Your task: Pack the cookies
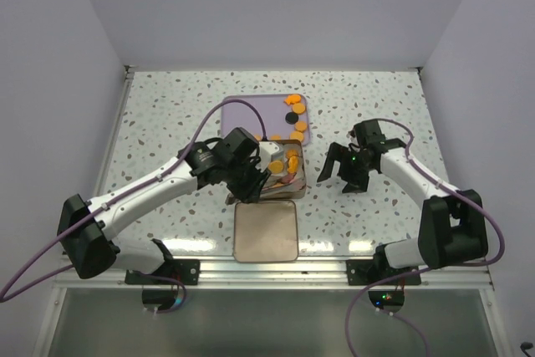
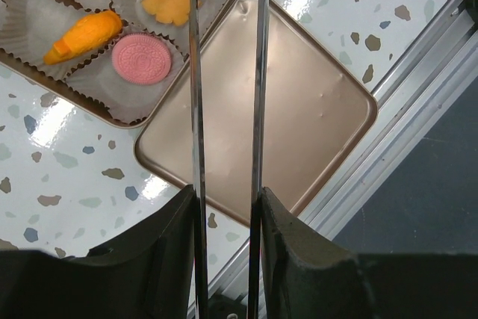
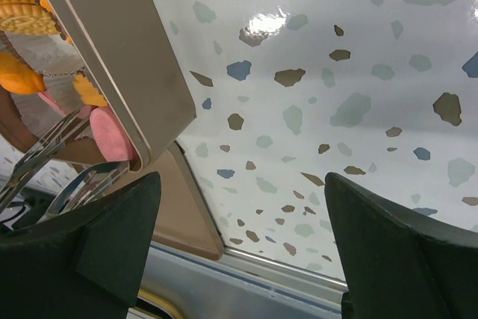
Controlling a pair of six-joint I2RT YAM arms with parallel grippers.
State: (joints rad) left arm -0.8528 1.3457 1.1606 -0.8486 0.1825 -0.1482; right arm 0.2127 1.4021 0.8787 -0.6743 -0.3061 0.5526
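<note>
Speckled worktop (image 1: 167, 114) first, both arms out over it. Purple tray (image 1: 242, 123) at the far side, square metal tin (image 3: 104, 42) right in front of it. The tin's lid (image 1: 266, 232) is lying flat nearer the bases, off the tin.

L gripper (image 2: 226, 199) is above the seam between tin and lid, clamped on a pair of thin metal tongs (image 2: 196, 95). The two blades are pinched between its fingers and run fwd out of the top of its wrist cam. R gripper (image 3: 240, 188) hangs low just right of the tin, spread wide, nothing in it.

The cookies (image 1: 298, 126) are in 2 lots. There's a short column of orange + one black on the tray's right edge. A few more orange ones lie along its near edge. The rest are in the tin's paper cups (image 2: 30, 28), e.g. a pink cookie (image 2: 142, 57) w/ orange ones beside it.

From the R wrist cam the tong tips sit over the tin by its near-right corner, close to a pink one. Can't tell if they're pinching it or not.

What the next move turns on, I reckon: the tongs are at the tin, while the loose cookies lie past the tin, far and a bit right of the L gripper. Their column runs near-to-far along the tray edge. The tongs look to point mostly right, across the tin's near side, not along that line. Both grippers seem about equally near the column, but L has the tool, so it's prob. L's move, staying at the tin and easing the tongs open.
</note>
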